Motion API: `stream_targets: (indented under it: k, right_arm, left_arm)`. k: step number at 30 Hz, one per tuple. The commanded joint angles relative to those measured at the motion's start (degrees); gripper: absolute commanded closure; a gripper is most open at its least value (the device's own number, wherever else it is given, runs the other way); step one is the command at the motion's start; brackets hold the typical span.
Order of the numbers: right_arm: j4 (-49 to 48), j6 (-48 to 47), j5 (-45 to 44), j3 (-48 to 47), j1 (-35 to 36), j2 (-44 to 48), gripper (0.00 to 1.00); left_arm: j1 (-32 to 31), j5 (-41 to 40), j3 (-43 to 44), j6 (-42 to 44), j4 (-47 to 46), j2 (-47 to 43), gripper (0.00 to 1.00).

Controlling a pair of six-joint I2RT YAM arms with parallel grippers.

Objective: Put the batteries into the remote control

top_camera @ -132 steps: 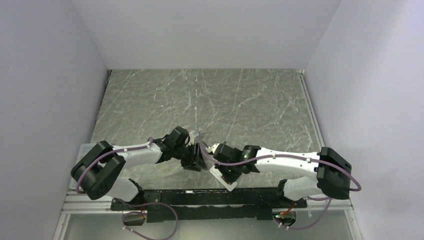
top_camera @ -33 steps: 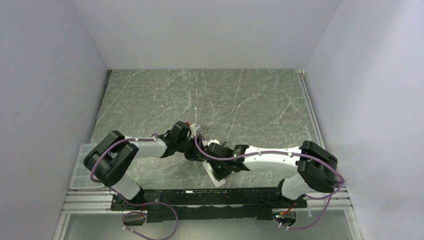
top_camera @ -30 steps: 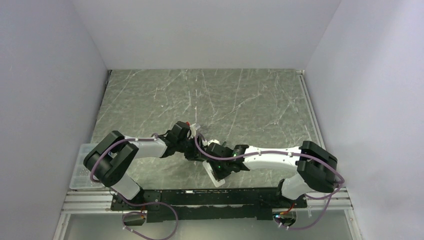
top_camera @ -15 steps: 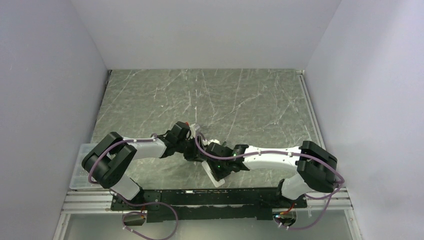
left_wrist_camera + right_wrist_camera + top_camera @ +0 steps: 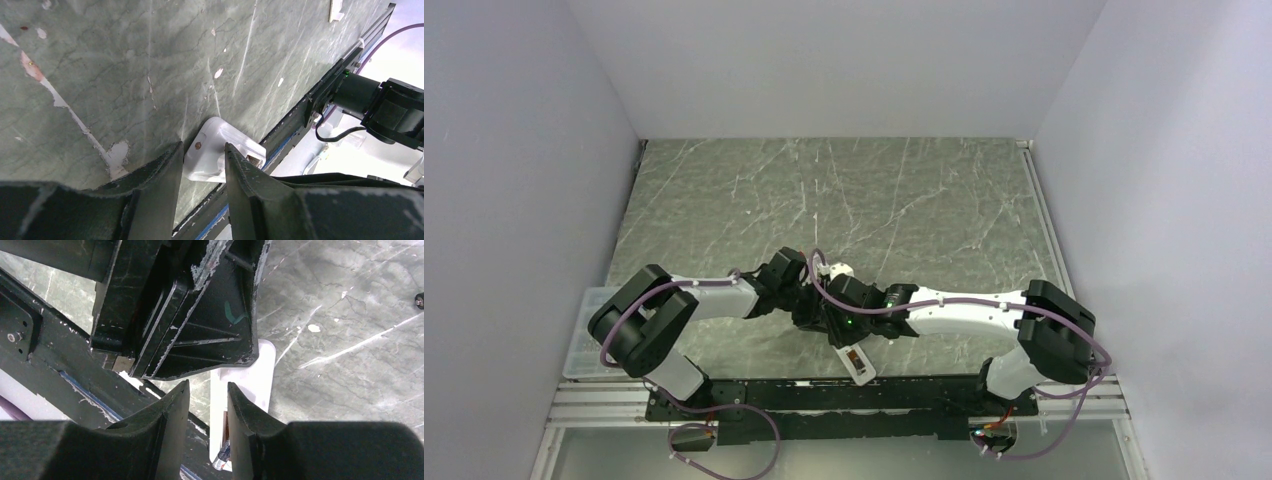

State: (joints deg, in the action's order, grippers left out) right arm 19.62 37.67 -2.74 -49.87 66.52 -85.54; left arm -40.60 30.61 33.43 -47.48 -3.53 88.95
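Battery (image 5: 223,458) in remote control (image 5: 257,375) compartment

No text, label, brand or number can be read in any view. The only mark is a small teal scribble on the black housing (image 5: 200,315) in the right wrist view, and it forms no legible letter or sign.

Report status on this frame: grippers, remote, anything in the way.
Left gripper clamped on the remote, back side up, compartment open. Right gripper slightly open, holding nothing, hovering right over the remote. Batteries not clearly visible. Arms crowd each other.
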Motion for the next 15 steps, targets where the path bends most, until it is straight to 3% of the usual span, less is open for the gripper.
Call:
stream_targets:
  k: [1, 15]
  right_arm:
    - [0.6, -0.6, -2.1, -2.8, -0.1, 1.4, 0.64]
    - [11.2, 1.3, 2.5, 1.9, 1.3, 11.8, 0.67]
  left_arm:
    - [-0.3, -1.1, -0.7, 1.0, 3.4, -0.8, 0.57]
    - [-0.3, -4.2, 1.4, 3.4, 10.8, -3.4, 0.56]
